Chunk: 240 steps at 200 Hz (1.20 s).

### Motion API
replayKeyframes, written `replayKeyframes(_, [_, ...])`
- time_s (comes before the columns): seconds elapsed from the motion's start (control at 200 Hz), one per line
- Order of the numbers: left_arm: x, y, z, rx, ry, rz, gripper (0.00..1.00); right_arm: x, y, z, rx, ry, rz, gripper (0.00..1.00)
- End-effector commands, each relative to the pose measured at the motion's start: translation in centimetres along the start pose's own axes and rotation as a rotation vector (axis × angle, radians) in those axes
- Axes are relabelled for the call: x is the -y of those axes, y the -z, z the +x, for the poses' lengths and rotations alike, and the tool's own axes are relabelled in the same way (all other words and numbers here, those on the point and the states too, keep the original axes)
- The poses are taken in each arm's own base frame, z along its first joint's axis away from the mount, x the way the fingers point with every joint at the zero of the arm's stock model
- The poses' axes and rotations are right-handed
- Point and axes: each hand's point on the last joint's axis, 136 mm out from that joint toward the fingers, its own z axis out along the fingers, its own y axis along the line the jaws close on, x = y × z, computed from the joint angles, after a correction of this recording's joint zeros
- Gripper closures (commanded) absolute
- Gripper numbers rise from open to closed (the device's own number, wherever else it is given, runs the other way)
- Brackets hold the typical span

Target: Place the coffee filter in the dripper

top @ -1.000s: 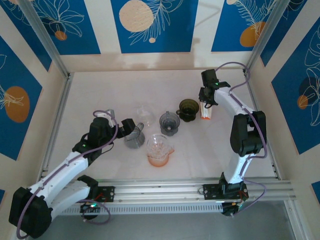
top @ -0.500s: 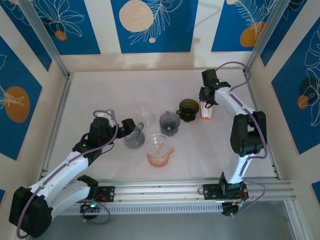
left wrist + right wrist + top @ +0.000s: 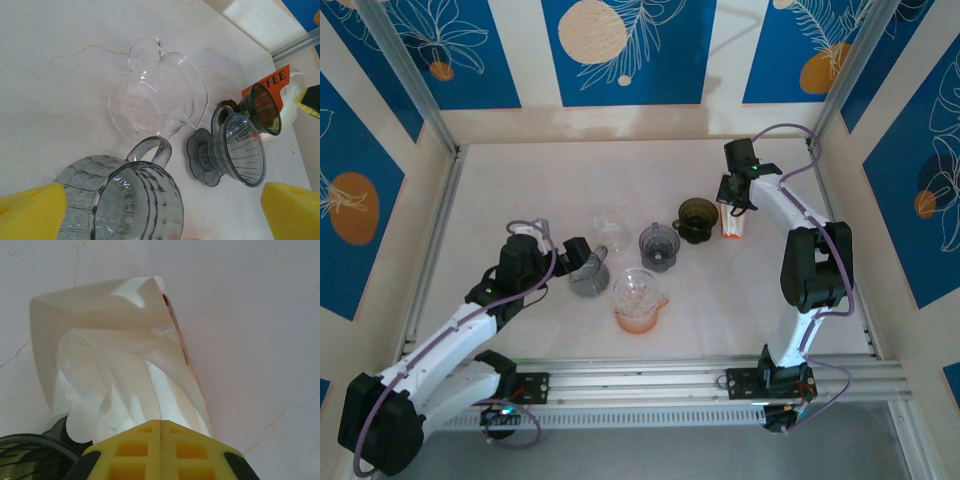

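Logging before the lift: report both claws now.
Left claw: open, gripping nothing.
Right claw: shut on the coffee filter.

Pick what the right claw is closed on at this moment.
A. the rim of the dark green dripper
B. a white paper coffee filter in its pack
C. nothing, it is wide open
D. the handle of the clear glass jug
B: in the right wrist view the right claw is shut, with the white coffee filter creased into its tips, beside the dark green dripper.
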Motion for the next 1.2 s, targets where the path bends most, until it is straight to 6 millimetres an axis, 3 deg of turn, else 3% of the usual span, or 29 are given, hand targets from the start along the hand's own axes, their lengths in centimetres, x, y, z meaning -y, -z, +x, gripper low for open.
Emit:
replayKeyframes(0.0, [0.5, 0.1, -1.3, 0.038, 0.006, 0.005, 0.0, -0.1, 0.9, -0.9, 0.034, 0.011, 0.001, 1.0])
replayKeyframes(0.185, [0.9, 0.4, -1.6, 0.047, 0.007, 0.015, 0.0, 0.4, 4.2, -1.5, 0.104, 0.01, -0.028, 1.0])
replayKeyframes(0.38, [1.4, 0.7, -1.9, 0.051, 0.025, 0.033, 0.0, 1.7, 7.4, -0.6, 0.135, -0.009, -0.037, 1.0])
replayKeyframes(0.52, [2.5, 0.8, -2.1, 0.032, 0.033, 0.064, 0.0, 2.5, 11.0, 0.0, 0.192, -0.044, -0.088, 1.0])
replayKeyframes(0.645, [3.2, 1.1, -2.5, 0.024, 0.027, 0.078, 0.0, 2.1, 14.8, 1.4, 0.235, -0.043, -0.194, 1.0])
replayKeyframes(0.885, [4.2, 1.0, -1.5, -0.063, 0.038, 0.11, 0.0, -1.7, 21.9, 7.1, 0.221, 0.103, -0.465, 1.0])
replayKeyframes(1.05, [4.2, 1.2, -0.1, -0.148, 0.035, 0.101, 0.0, -5.1, 27.1, 13.4, 0.101, 0.287, -0.711, 1.0])
replayKeyframes(1.195, [4.4, 1.8, 0.2, -0.162, 0.025, 0.116, 0.0, -6.6, 30.2, 18.5, -0.027, 0.459, -0.788, 1.0])
